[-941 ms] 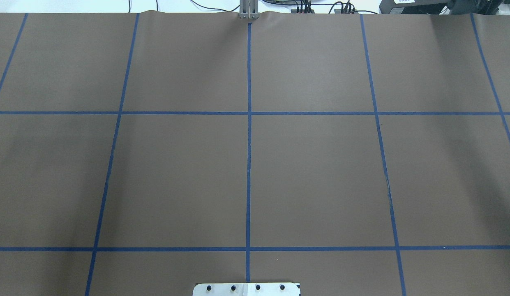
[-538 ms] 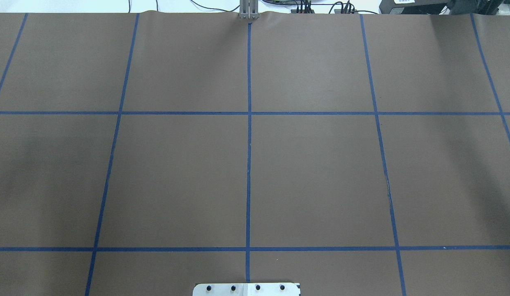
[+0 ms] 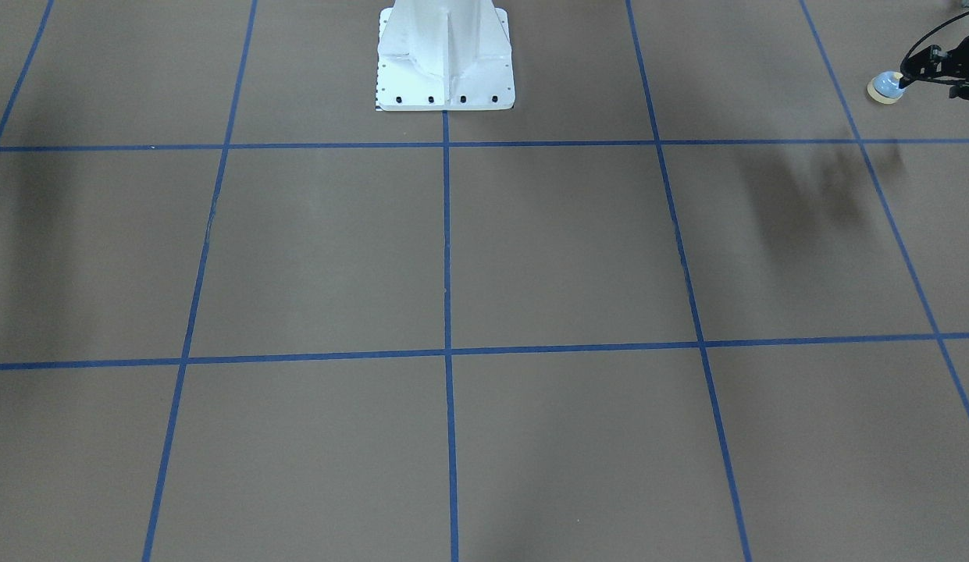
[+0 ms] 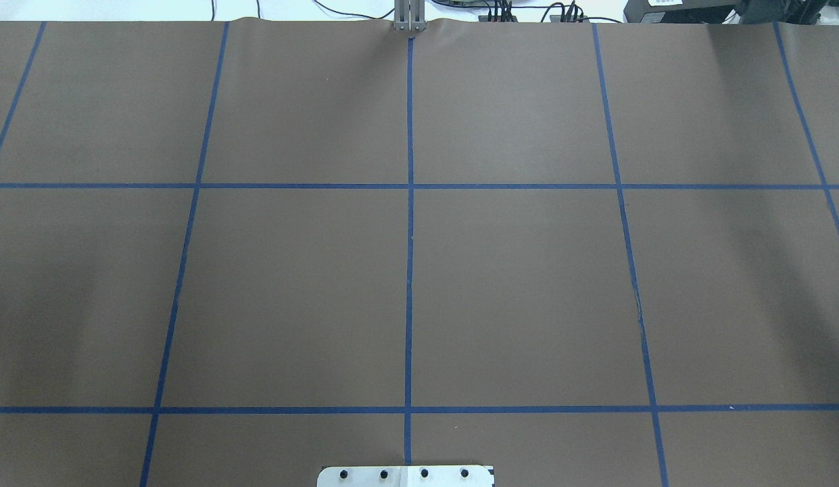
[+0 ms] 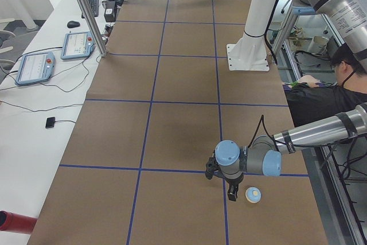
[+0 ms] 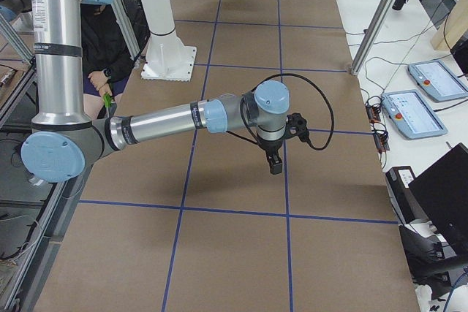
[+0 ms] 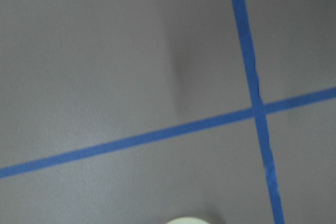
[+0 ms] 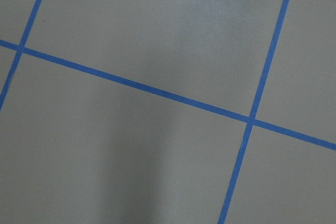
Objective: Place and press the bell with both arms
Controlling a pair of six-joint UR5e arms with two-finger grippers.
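The bell (image 5: 253, 194) is sitting upright on the brown table cover (image 4: 291, 284), at the end on the robot's left and near the robot's edge, close to a crossing of the blue tape lines (image 4: 409, 270). The left gripper (image 5: 231, 192) is hanging fingers-down just beside it, over one of those lines. It is not touching the bell, and its fingers are wide apart. In the left wrist view only a sliver of the bell's cream rim is peeking in at the bottom edge.

The right gripper (image 6: 274, 165) is pointing down over the end of the cover on the robot's right, well apart from the bell. It is appearing clearly in the right view, but whether its fingers are parted cannot be told. The white pedestal (image 3: 445, 58) is standing at the robot's edge of the table.
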